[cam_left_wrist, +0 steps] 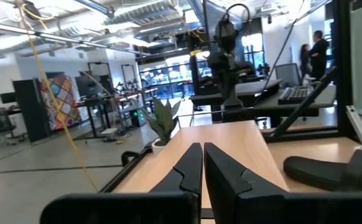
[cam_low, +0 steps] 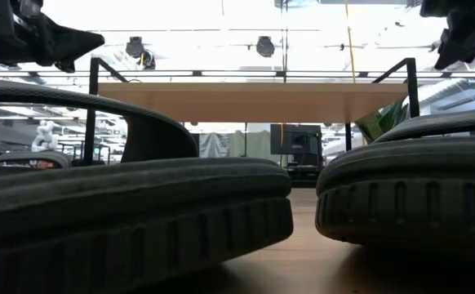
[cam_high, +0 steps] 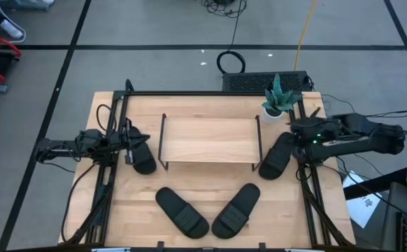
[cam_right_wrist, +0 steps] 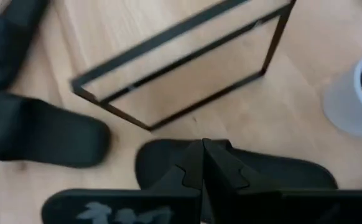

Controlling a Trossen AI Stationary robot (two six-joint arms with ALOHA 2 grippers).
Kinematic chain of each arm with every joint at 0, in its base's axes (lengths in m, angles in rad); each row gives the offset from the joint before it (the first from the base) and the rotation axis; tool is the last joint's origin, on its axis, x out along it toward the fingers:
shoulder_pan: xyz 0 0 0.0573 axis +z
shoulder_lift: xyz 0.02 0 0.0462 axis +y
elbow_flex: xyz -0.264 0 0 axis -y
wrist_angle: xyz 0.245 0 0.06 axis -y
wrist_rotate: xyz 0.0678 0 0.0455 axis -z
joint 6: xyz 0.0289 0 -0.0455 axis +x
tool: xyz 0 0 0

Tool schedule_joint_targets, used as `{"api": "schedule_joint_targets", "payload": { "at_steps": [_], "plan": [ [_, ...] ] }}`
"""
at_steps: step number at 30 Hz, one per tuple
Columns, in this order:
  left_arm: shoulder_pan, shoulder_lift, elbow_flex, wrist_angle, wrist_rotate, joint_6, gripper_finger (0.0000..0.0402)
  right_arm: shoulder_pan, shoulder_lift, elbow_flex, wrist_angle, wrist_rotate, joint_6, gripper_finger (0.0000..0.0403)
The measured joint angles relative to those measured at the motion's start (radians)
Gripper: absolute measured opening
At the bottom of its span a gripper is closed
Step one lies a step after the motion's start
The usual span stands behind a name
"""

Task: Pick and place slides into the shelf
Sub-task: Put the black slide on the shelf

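Four black slides lie soles down on the table. One slide (cam_high: 142, 155) is at the shelf's left end, one (cam_high: 277, 155) at its right end, and two (cam_high: 181, 210) (cam_high: 236, 210) are near the front edge. The shelf (cam_high: 209, 142), a light plank on thin black frames, stands mid-table with nothing on top. My left gripper (cam_high: 135, 142) (cam_left_wrist: 202, 146) hovers shut above the left slide, fingers level and pointing along the shelf top (cam_left_wrist: 231, 143). My right gripper (cam_high: 296, 137) (cam_right_wrist: 203, 144) hovers shut above the right slide (cam_right_wrist: 243, 171), looking down on it.
A potted plant (cam_high: 279, 99) in a white pot stands at the far right corner, close to my right arm. Black rails (cam_high: 109, 175) run along the table's left and right sides. In the low view the two front slides (cam_low: 131, 212) (cam_low: 409, 196) fill the foreground.
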Motion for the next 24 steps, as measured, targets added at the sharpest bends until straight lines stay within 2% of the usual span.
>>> {"api": "schedule_joint_targets", "payload": {
  "at_steps": [7, 11, 15, 21, 24],
  "plan": [
    [0.0, 0.0, 0.0, -0.001, -0.001, -0.004, 0.0021, -0.016, 0.135, -0.058, -0.05, -0.001, -0.04, 0.0001],
    [0.0, 0.0, 0.0, -0.005, 0.0, -0.01, 0.0021, -0.065, 0.175, -0.111, -0.072, -0.036, -0.101, 0.0026],
    [0.0, 0.0, 0.0, -0.007, 0.0, -0.011, 0.0021, -0.137, 0.182, -0.151, -0.054, -0.144, -0.146, 0.0086],
    [0.0, 0.0, 0.0, -0.009, 0.0, -0.012, 0.0021, -0.225, 0.18, -0.18, -0.017, -0.219, -0.233, 0.0194],
    [0.0, 0.0, 0.0, -0.02, 0.0, -0.011, 0.0021, -0.256, 0.183, -0.191, 0.001, -0.235, -0.293, 0.0236]
  ]
}}
